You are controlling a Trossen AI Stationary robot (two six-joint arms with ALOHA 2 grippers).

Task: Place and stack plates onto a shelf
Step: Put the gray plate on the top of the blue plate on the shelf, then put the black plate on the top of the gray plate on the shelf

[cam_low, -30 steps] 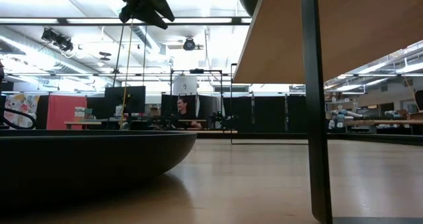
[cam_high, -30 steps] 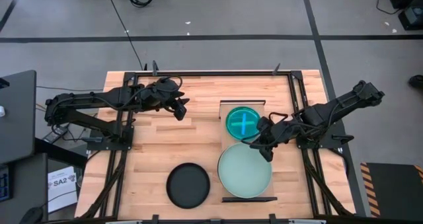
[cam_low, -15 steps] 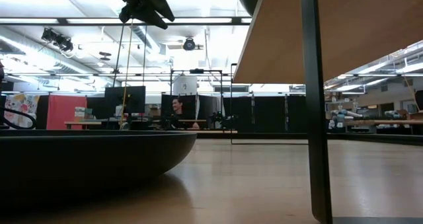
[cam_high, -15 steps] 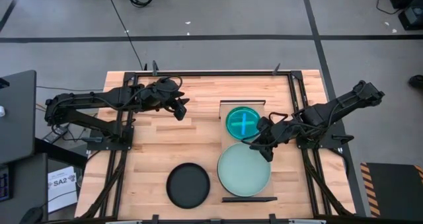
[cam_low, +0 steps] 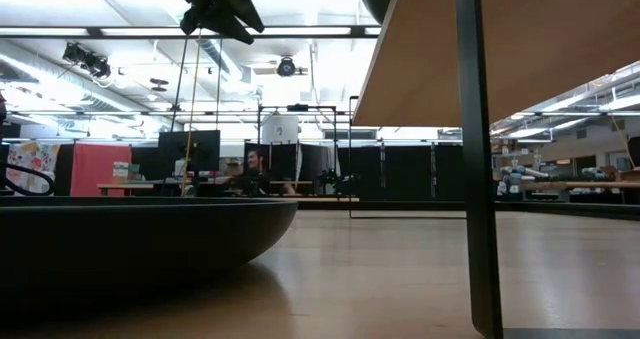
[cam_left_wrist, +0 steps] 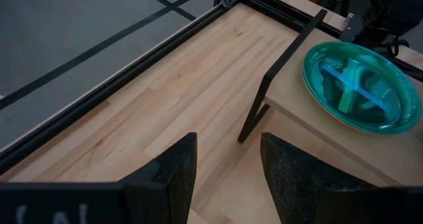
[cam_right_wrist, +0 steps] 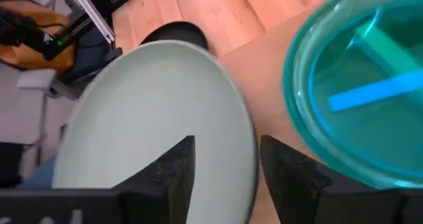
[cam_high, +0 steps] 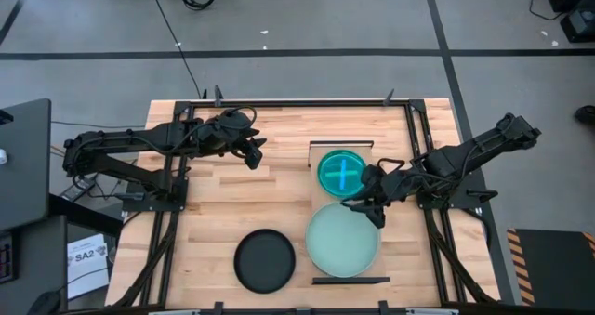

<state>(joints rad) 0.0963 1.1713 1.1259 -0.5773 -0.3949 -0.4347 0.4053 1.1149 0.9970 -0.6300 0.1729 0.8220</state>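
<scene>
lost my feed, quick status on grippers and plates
Right gripper open over mint plate on shelf. Left gripper open, waiting. Teal plate placed; black plate on table. Nothing blocking.

I saw two plates lying on the shelf (cam_high: 375,187), the divided plate (cam_high: 341,171) at its far end and the larger plate (cam_high: 342,240) just in front. Left of the shelf, a third plate (cam_high: 264,260) sat alone on the table (cam_high: 223,194) near its front edge.

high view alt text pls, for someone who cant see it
Seen from above, the right gripper hangs open over the edge of a pale mint plate lying on the shelf, next to a teal plate. A black plate sits on the wooden table, and the left gripper waits open over bare wood farther back.
</scene>
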